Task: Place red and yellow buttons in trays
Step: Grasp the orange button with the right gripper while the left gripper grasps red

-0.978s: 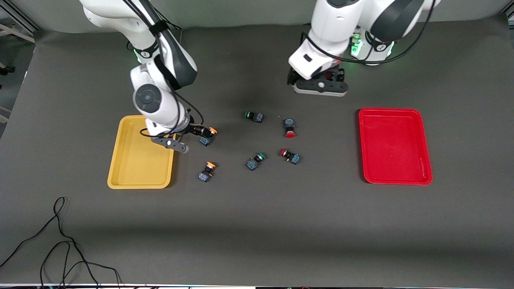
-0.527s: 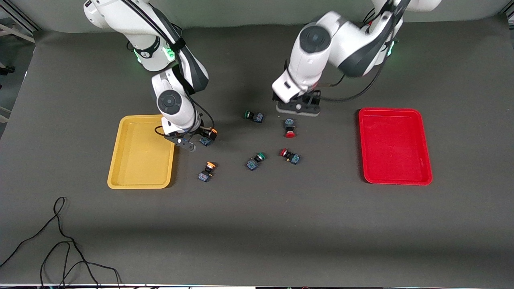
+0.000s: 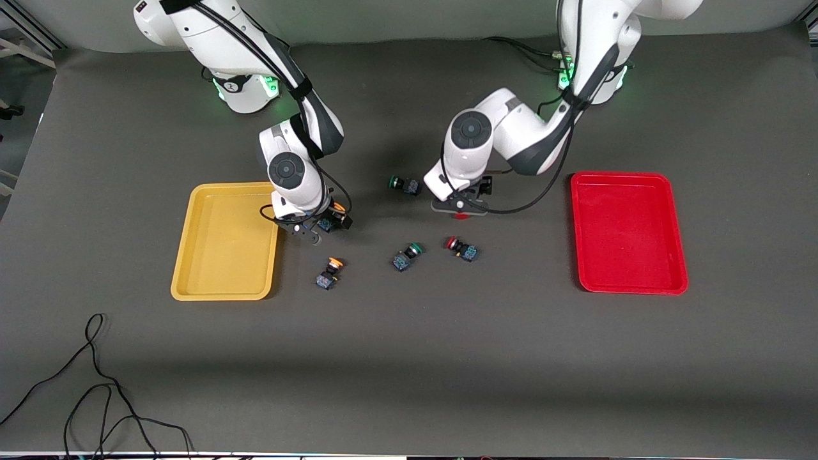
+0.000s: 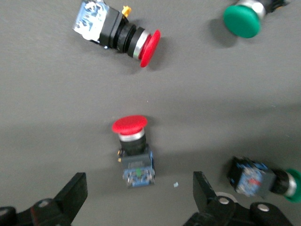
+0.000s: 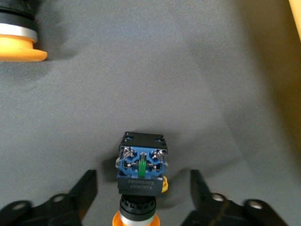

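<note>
Grippers move in on targets for pickup: right gripper (image 5: 139, 188), fingers parted, around an orange-capped plastic button (image 5: 139, 175); left gripper (image 4: 139, 188), wide open, coming down above a red-capped button (image 4: 133, 149).

Lit evenly from overhead, moderately bright; soft diffuse shadows beneath both arms on dark table (image 3: 409, 358); broad darker band nr lower edge, front view; slight motion blur in left wrist view; right wrist view sharp at centre; no glare.
</note>
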Controlling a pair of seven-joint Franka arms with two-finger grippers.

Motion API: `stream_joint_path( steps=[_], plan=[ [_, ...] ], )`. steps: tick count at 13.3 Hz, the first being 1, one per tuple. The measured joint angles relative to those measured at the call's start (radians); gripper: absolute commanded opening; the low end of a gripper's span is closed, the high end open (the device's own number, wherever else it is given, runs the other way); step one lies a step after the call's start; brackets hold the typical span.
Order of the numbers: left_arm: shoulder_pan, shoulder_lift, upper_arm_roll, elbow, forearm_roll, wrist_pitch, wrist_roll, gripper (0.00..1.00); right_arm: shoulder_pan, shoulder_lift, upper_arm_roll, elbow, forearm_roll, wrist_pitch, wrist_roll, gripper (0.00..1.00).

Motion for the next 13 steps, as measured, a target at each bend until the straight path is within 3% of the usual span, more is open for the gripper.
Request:
stream_joint_path(
  steps=[4,5,10,13],
  plan=[
    [0.000,0.069,0.010,-0.010,0.030,0.064,-0.002,1.00,0.000,0.000,-0.002,0.001,0.001,0.001,0.000,0.20],
    [0.000,0.078,0.012,-0.010,0.031,0.065,-0.002,0.93,0.000,0.000,-0.003,0.001,0.001,0.001,0.000,0.17],
    [0.000,0.094,0.013,-0.010,0.033,0.065,-0.027,0.24,0.000,0.000,-0.004,0.002,0.001,0.001,0.000,0.07],
    [0.000,0.094,0.018,-0.007,0.033,0.064,-0.049,0.18,0.000,-0.004,-0.007,0.006,0.002,-0.005,0.000,0.00]
  ],
)
